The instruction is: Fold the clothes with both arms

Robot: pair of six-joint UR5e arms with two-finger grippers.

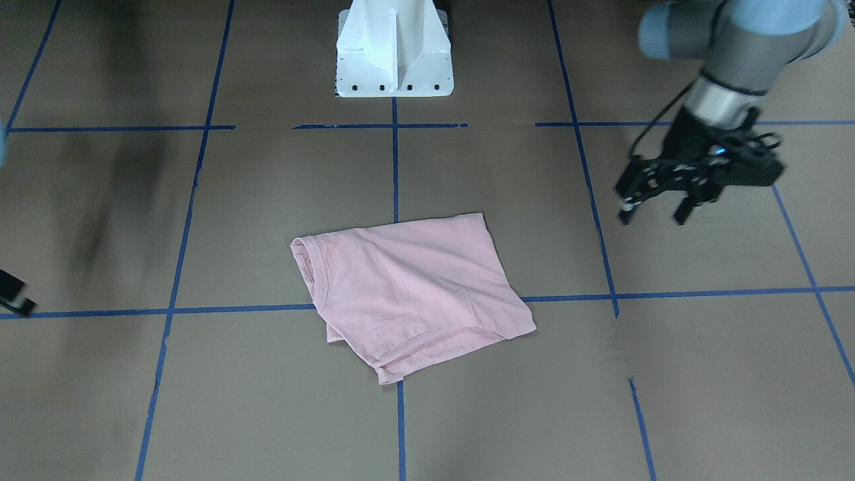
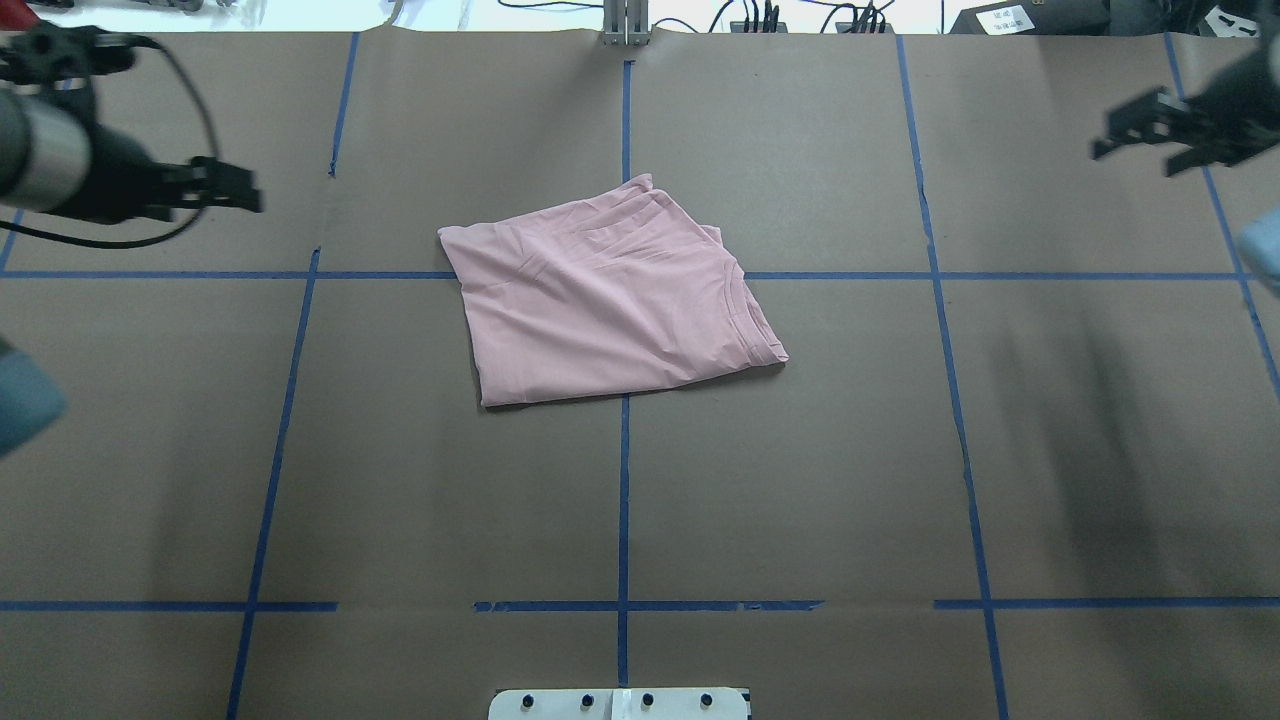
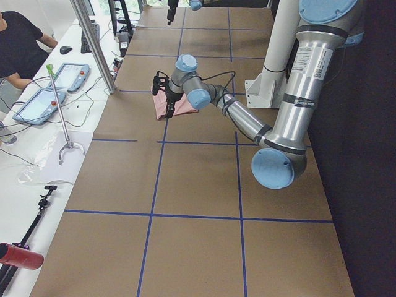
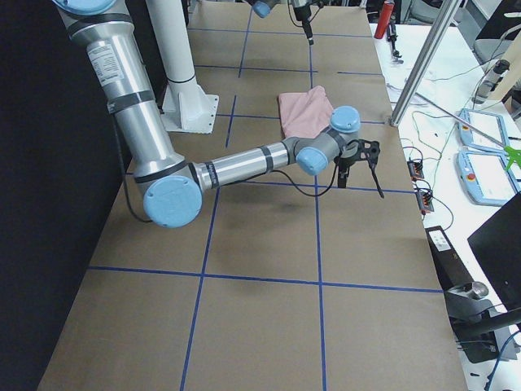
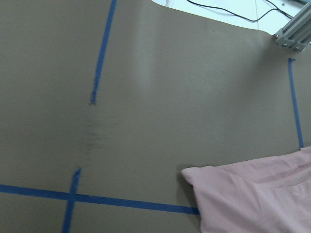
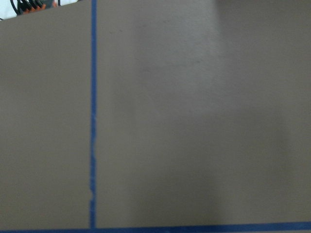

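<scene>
The pale pink T-shirt (image 1: 414, 287) lies folded into a rough rectangle at the middle of the brown table, plain side up, its print hidden. It also shows in the overhead view as the T-shirt (image 2: 600, 300), and a corner of the T-shirt (image 5: 257, 199) fills the left wrist view's lower right. My left gripper (image 1: 658, 204) hovers open and empty, well off to the shirt's side, and my left gripper (image 2: 245, 195) appears edge-on from overhead. My right gripper (image 2: 1135, 158) hangs open and empty near the table's far right corner. The right wrist view holds only bare table.
The white pedestal (image 1: 394, 60) stands at the robot's side of the table. Blue tape lines (image 2: 624, 480) divide the brown surface into squares. A seated person (image 3: 18, 43) and teach pendants (image 3: 37, 105) are beside the far edge. Cables (image 2: 760, 15) run along that edge.
</scene>
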